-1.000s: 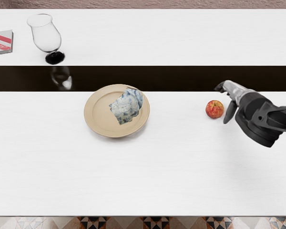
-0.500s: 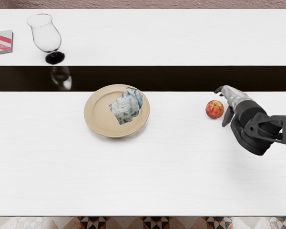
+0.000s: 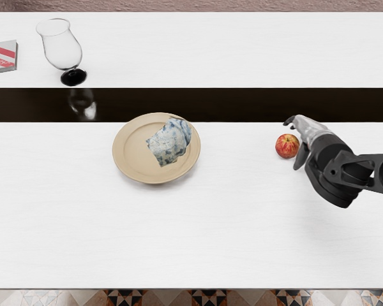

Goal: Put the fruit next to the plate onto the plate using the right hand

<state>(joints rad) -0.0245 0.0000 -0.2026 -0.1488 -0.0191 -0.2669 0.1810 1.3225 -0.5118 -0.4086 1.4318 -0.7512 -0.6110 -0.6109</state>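
Apple [image 3: 287, 146] sits on the table [image 3: 210, 229], well right of the plate [image 3: 123, 156], not held. Likely light, rigid and smooth; being round, it could roll or slip, so grip across its widest part from opposite sides. Right hand [image 3: 309, 136] is just beside the apple's right side, palm toward it. Fingers [image 3: 293, 120] spread open, holding nothing, thumb toward the near side.
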